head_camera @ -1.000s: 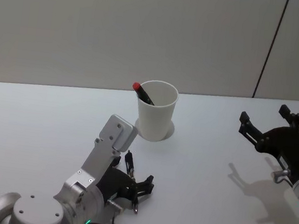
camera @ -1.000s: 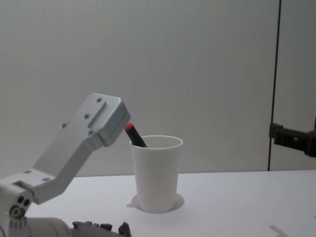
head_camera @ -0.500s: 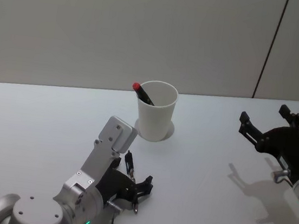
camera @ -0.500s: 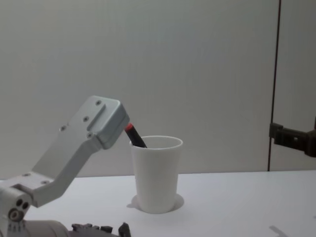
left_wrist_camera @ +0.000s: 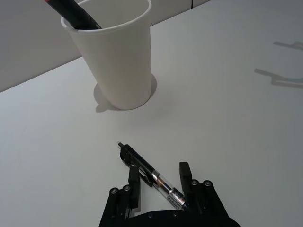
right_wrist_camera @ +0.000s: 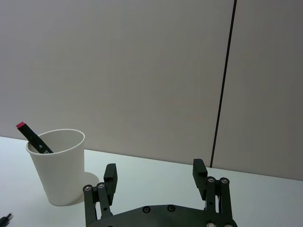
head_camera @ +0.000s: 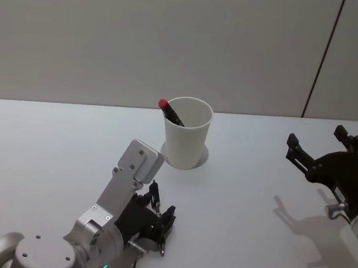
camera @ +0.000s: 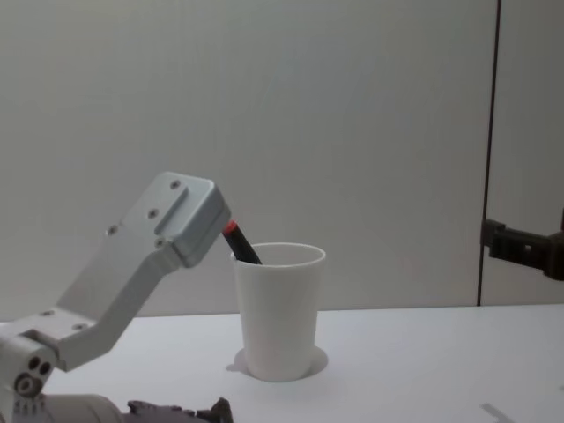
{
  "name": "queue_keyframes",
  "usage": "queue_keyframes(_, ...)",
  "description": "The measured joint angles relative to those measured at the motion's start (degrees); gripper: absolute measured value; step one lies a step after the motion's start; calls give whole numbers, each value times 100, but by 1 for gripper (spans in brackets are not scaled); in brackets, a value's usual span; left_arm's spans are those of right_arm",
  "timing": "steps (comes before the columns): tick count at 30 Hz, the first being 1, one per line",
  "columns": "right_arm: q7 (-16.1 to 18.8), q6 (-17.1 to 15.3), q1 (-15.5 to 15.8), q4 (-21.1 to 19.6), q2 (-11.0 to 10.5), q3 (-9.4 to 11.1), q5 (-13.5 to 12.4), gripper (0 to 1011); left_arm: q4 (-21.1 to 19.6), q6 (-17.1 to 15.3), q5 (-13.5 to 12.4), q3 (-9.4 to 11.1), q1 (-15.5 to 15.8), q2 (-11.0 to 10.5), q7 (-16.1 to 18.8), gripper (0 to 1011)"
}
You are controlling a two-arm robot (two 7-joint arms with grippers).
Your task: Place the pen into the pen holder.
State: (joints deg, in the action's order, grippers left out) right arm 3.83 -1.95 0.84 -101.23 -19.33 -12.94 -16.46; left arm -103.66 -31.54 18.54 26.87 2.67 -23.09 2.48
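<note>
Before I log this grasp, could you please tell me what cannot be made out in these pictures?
Left wrist view: the pen's writing tip is hidden under the left gripper.
All views: the marker's lower part is hidden inside the cup.
Chest view: the idle right gripper is cut off by the right edge.

Tabletop, flat matte pale grey-white (head_camera: 45, 157): soft grey shadows (head_camera: 295, 221) on the right side. Rear wall, plain grey-beige panels (head_camera: 113, 34): upright, meets tabletop's far edge. One thin dark vertical seam (head_camera: 323, 57) btwn panels, right of centre. Black marker w/ red end cap (head_camera: 169, 111): tilted, red end up, leaning left. White round cup (head_camera: 203, 157): upright on tabletop, approx. mid-table.
</note>
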Motion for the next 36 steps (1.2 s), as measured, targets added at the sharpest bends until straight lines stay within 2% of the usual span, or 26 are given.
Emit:
queue_keyframes(2, 0, 0, 0, 0, 0, 0, 0, 1001, 1, -1, -2, -1, -1, 0, 2, 486)
queue_keyframes(4, 0, 0, 0, 0, 0, 0, 0, 1001, 2, -3, -3, -3, -2, 0, 3, 438)
queue_keyframes(5, 0, 0, 0, 0, 0, 0, 0, 1002, 2, -4, -4, -3, -3, 0, 4, 378)
queue_keyframes(8, 0, 0, 0, 0, 0, 0, 0, 1001, 2, -7, -6, -4, -4, 0, 6, 317)
queue_keyframes(9, 0, 0, 0, 0, 0, 0, 0, 1001, 3, -9, -6, -4, -5, 0, 8, 258)
queue_keyframes(14, 0, 0, 0, 0, 0, 0, 0, 1001, 4, -13, -8, -5, -6, 0, 12, 131)
queue_keyframes(36, 0, 0, 0, 0, 0, 0, 0, 1001, -1, -1, -9, -5, -12, 0, 12, 124)
